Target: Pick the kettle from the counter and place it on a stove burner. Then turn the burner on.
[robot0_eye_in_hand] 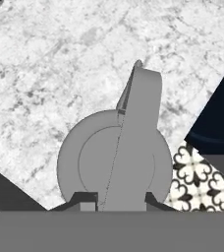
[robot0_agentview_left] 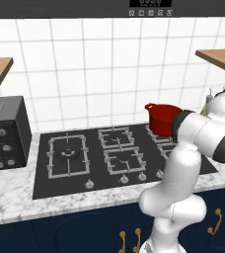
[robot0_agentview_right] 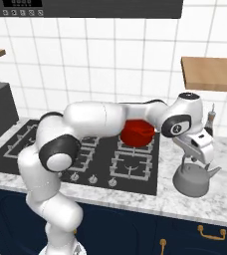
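Note:
The silver-grey kettle [robot0_agentview_right: 190, 182] stands on the marbled counter [robot0_agentview_right: 220, 199], just right of the black cooktop. My gripper [robot0_agentview_right: 194, 162] hangs straight over it, shut on the arched handle. From above in the hand view, the kettle [robot0_eye_in_hand: 84, 157] shows its round lid, with the flat handle band running between the fingertips [robot0_eye_in_hand: 84, 199] and touching both; the gripper [robot0_eye_in_hand: 121, 199] is centred on it. The large burner [robot0_agentview_left: 67, 154] under its square grate lies bare at the cooktop's far left, far from the kettle.
A red pot [robot0_agentview_left: 161, 118] sits on a back right burner, close to my forearm. Knobs [robot0_agentview_left: 124, 179] line the cooktop's front edge. A dark oven box [robot0_agentview_left: 3, 131] stands left of the cooktop. A bottle [robot0_agentview_right: 211, 119] stands behind the kettle. The counter's front edge [robot0_eye_in_hand: 182, 142] is near the kettle.

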Available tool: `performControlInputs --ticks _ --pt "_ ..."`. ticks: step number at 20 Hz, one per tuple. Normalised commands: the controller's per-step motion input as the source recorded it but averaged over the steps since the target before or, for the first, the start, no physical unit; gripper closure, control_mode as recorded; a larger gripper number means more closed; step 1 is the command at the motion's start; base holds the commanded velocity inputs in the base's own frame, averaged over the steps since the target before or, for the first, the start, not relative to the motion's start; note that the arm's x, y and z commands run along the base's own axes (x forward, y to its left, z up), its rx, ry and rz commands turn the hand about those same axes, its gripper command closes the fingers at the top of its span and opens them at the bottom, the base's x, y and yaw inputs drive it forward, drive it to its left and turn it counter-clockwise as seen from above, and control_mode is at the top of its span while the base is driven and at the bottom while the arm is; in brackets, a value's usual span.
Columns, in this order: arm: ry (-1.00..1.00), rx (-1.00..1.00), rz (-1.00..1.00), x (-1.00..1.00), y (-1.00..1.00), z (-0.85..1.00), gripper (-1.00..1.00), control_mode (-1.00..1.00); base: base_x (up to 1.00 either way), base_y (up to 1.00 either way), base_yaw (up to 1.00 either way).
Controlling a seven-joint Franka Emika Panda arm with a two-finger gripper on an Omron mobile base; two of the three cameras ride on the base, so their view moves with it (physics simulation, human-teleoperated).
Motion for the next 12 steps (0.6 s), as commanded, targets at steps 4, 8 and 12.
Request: performControlInputs --ticks 4,8,12 --pt "0.00 -0.11 0.31 -0.67 0.83 0.32 1.00 -1.00 0.00 0.00 0.00" --pt "-0.01 -0.09 0.32 -0.41 0.74 0.48 1.00 -1.00 0.00 0.00 0.00" --pt "-0.02 -0.06 0.35 -0.20 0.72 0.63 1.00 -1.00 0.00 0.00 0.00"
